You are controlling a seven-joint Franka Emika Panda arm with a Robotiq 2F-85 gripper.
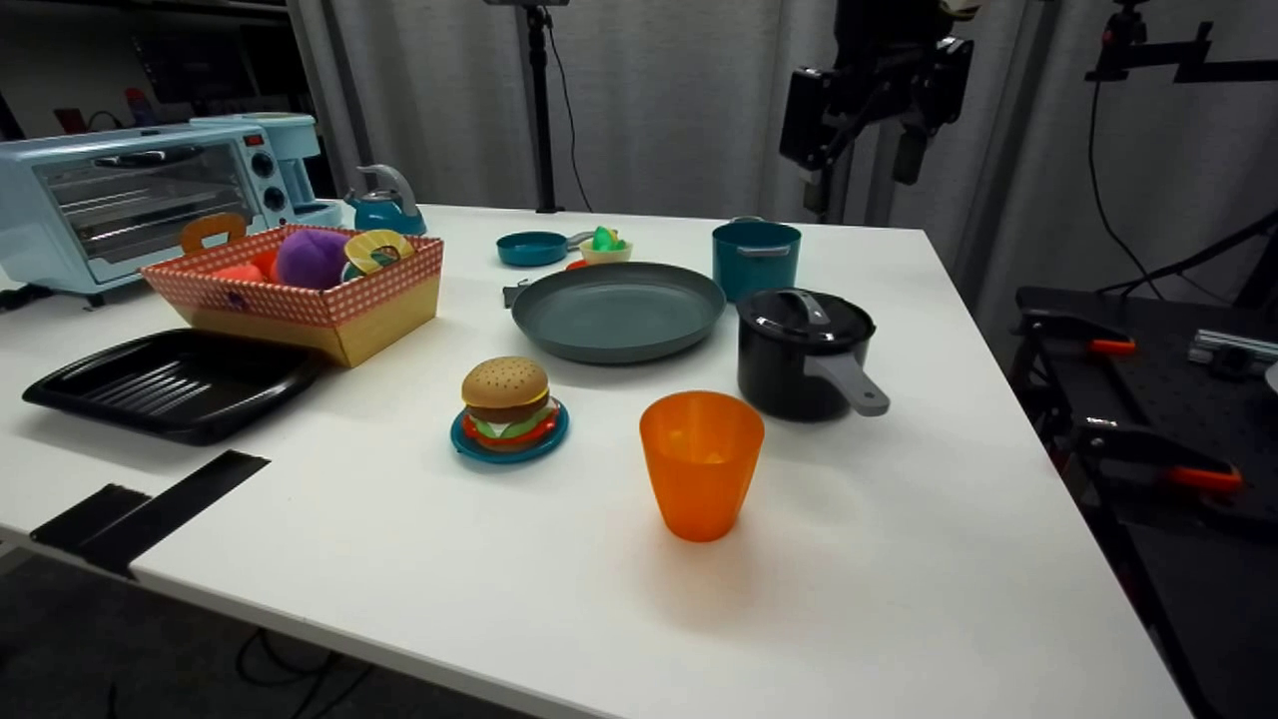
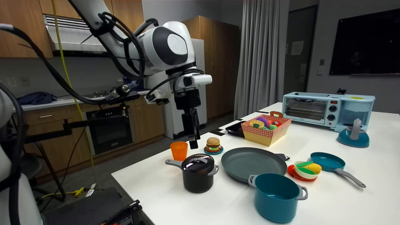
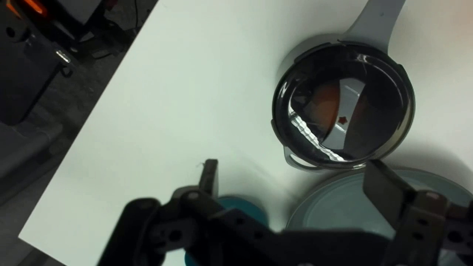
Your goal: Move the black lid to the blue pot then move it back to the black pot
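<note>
The black lid (image 1: 779,312) (image 2: 198,162) (image 3: 380,111), dark and glossy with a grey handle across its top, sits on the black pot (image 1: 784,374) (image 2: 197,182) in both exterior views. The pot's long grey handle also shows in the wrist view. The blue pot (image 1: 756,265) (image 2: 276,200) stands uncovered beside the grey pan; in the wrist view the blue pot (image 3: 245,208) is mostly hidden behind my gripper. My gripper (image 1: 863,180) (image 2: 194,142) (image 3: 292,166) is open and empty, pointing down above the table near the pots, apart from the lid.
The large grey pan (image 1: 619,315) lies beside both pots. An orange cup (image 1: 699,464) stands near the black pot's handle. A burger on a teal saucer (image 1: 509,414), a basket (image 1: 300,300), a black tray (image 1: 175,384) and a small teal pan (image 2: 328,161) lie farther off.
</note>
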